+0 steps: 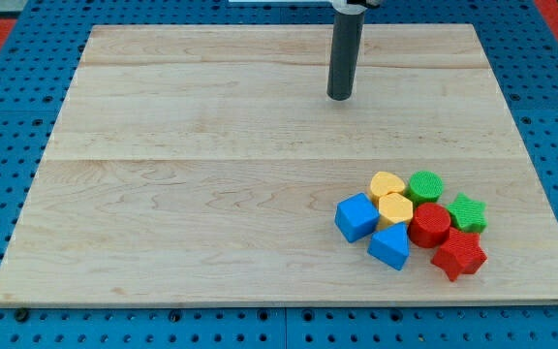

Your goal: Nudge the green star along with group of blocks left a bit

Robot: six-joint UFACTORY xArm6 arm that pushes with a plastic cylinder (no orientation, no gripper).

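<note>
The green star (468, 211) lies at the right edge of a tight cluster near the board's lower right. Touching it are a red cylinder (430, 224) and a red star (459, 255). A green cylinder (424, 186), a yellow heart (387, 183), a yellow hexagon (395, 207), a blue cube (356, 217) and a blue triangle (389, 247) make up the rest of the group. My tip (340, 97) stands far above the cluster, toward the view's top centre, touching no block.
The wooden board (163, 194) lies on a blue pegboard table (8, 58). The board's right edge runs close to the green star and red star.
</note>
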